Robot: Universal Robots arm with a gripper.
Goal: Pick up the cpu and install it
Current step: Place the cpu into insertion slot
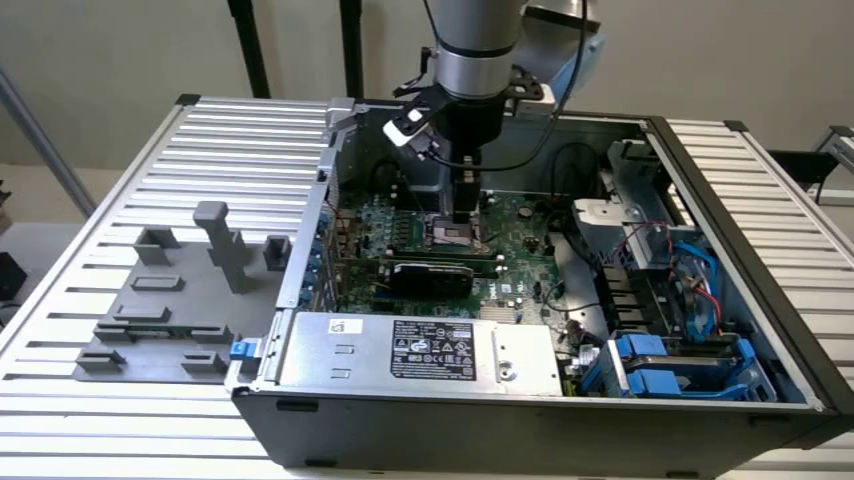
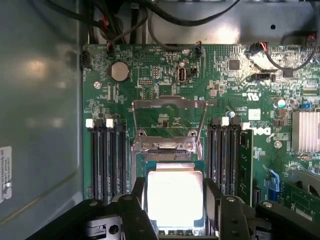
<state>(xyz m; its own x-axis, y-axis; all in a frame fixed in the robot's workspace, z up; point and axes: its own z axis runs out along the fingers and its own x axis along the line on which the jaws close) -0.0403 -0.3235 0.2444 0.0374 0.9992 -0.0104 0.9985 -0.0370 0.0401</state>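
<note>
Gripper (image 1: 463,218) seen low inside open computer case (image 1: 534,425), upper centre of exterior view, above motherboard (image 1: 521,262). Cpu (image 2: 175,197) grasped between gripper fingers (image 2: 137,202) by opposite edges, silvery top up, positioned right at socket (image 2: 167,159); load plate (image 2: 167,107) flipped open. Grey tray (image 1: 160,310) seen on bench (image 1: 80,230), exterior view's left.

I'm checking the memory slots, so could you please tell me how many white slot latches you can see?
4: two latches on one side of the socket, two on the other side. Others may be hidden behind the gripper.
</note>
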